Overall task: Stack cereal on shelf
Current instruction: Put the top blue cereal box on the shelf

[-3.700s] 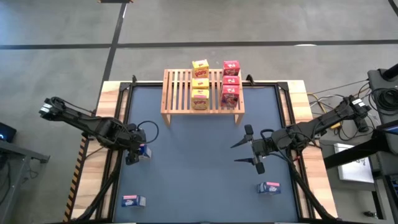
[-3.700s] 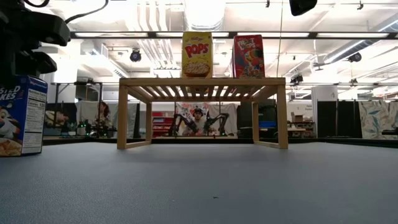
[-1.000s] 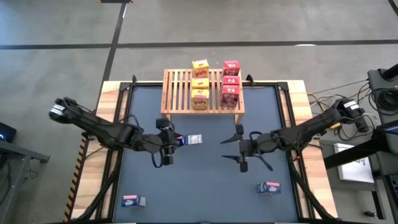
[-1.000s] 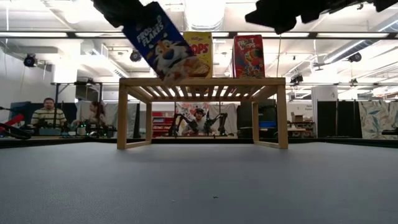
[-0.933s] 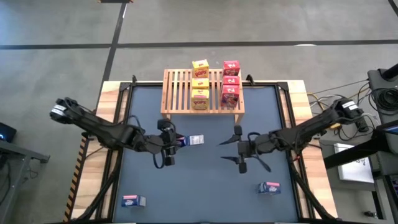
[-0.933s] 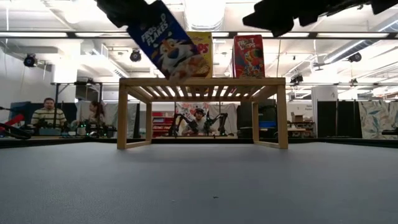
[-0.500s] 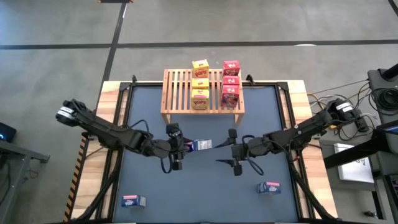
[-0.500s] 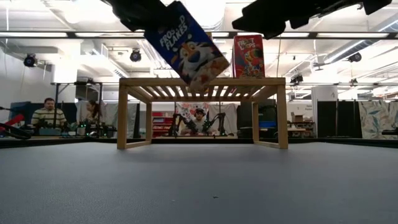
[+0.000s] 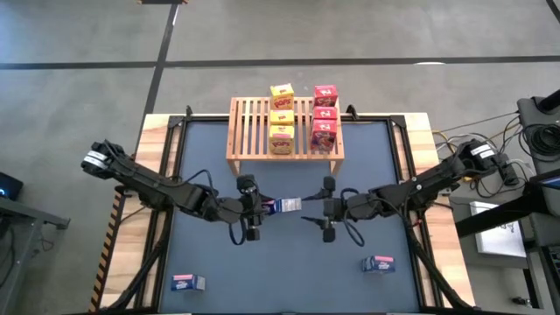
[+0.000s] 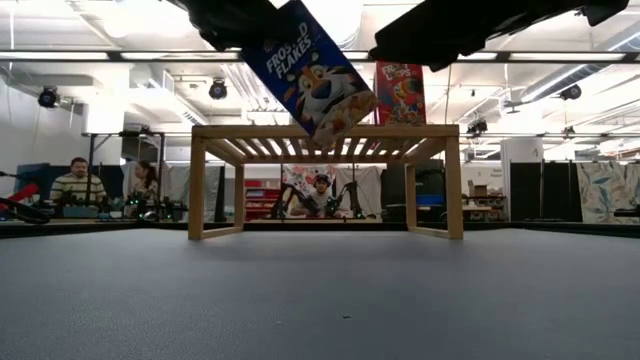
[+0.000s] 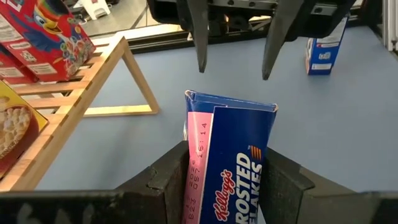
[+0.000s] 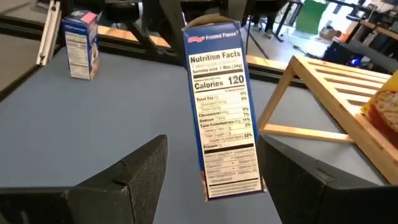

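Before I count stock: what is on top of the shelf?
On the wooden shelf: three yellow Pops boxes in one row, three red cereal boxes beside them. No blue box; the slats left of the yellow row are bare.

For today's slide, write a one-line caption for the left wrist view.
Left pincer holds a blue cereal box toward the open right pincer, beside the shelf.

Blue cereal box [image 10: 309, 70], pink side; tan shelf [image 9: 252, 122].
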